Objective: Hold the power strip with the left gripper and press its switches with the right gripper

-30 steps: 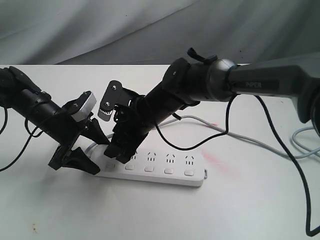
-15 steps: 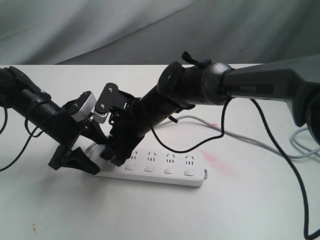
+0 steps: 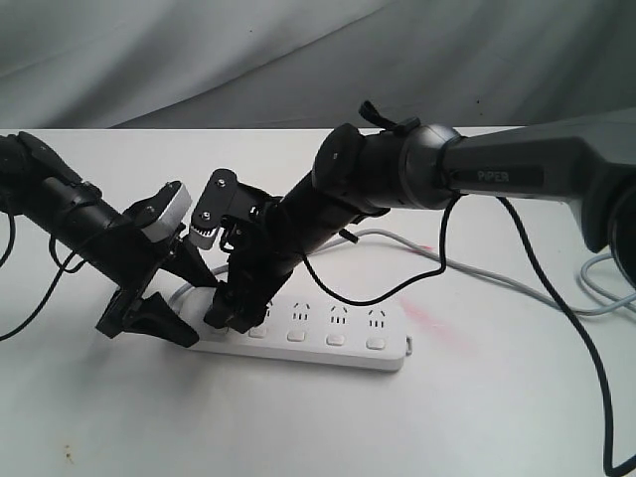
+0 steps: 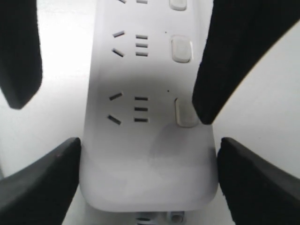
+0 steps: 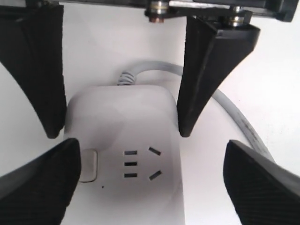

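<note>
Right gripper [image 3: 234,318], fingers spread wide and empty, is coming down with one fingertip [image 4: 211,93] on the end switch [image 4: 183,117] of the power strip [image 3: 353,323], left gripper [image 3: 202,313] clamping its cord end.

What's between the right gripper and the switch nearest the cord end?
Nothing visible. One finger of the right gripper sits right at that switch on the power strip. The left gripper clamps the strip's sides at the cord end, clear of the button row.
</note>
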Controlling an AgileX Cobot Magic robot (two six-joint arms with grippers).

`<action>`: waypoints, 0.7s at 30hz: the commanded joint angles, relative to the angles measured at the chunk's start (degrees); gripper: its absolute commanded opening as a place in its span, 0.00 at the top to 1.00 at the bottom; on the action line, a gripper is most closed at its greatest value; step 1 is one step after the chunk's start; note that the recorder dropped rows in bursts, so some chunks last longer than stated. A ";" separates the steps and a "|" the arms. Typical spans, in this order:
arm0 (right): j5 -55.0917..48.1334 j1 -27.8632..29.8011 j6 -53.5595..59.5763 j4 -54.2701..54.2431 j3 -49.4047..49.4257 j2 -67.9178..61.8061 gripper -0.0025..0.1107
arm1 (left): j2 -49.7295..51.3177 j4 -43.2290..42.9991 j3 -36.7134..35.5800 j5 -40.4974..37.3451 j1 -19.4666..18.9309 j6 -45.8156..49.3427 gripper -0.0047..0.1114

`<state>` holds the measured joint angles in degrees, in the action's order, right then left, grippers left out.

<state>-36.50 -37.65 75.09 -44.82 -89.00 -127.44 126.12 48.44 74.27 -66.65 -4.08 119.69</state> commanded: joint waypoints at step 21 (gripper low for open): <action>1.22 0.18 -0.59 0.69 -0.12 -0.36 0.30 | -0.10 0.53 0.36 -0.58 0.04 0.25 0.76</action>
<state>-34.84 -37.65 74.77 -43.65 -89.00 -127.57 126.12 48.44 74.27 -66.65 -4.08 119.69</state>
